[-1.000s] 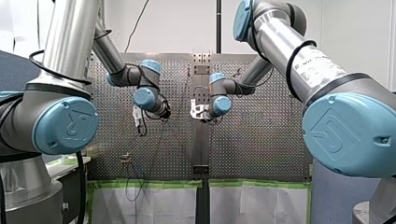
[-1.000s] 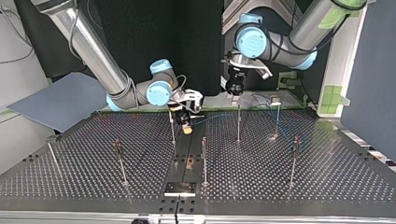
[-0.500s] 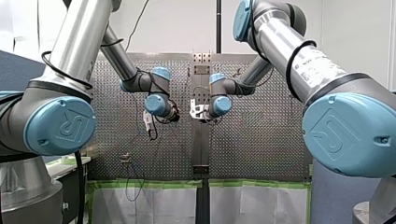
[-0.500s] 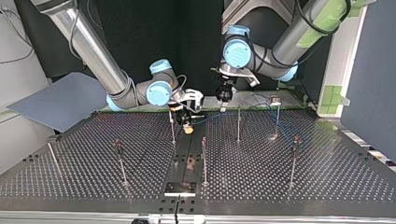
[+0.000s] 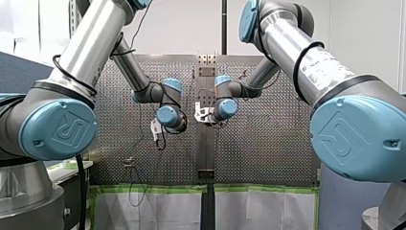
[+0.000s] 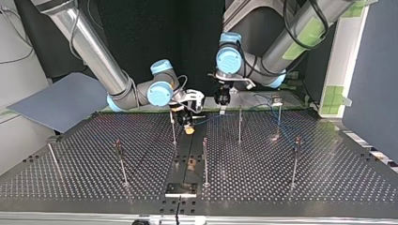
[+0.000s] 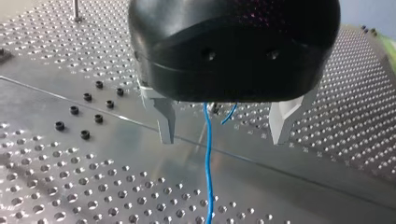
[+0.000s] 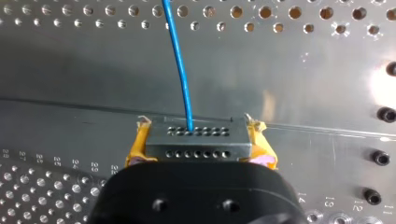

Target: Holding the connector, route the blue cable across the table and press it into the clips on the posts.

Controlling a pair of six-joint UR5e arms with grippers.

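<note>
Currently the right gripper (image 8: 198,134) clamps the connector (image 8: 196,147) between yellow pads, with the blue cable (image 8: 180,65) leaving its holed face. The left gripper (image 7: 223,128) is spread wide and the cable runs untouched between its fingers. Post (image 6: 240,124) clips are too small to make out in the top view.

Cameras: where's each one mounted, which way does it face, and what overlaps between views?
Front view: behind and above the arms, facing out over the table; shows left hand and right hand.
Top view: across the table, facing the arms, sides crossed; posts in front.
Left wrist view: on the left wrist, looking along the open left hand; cable runs between its fingers.
Right wrist view: on the right wrist, looking along the right hand, shut on the connector.
Shared: both wrist views show the cable.
</note>
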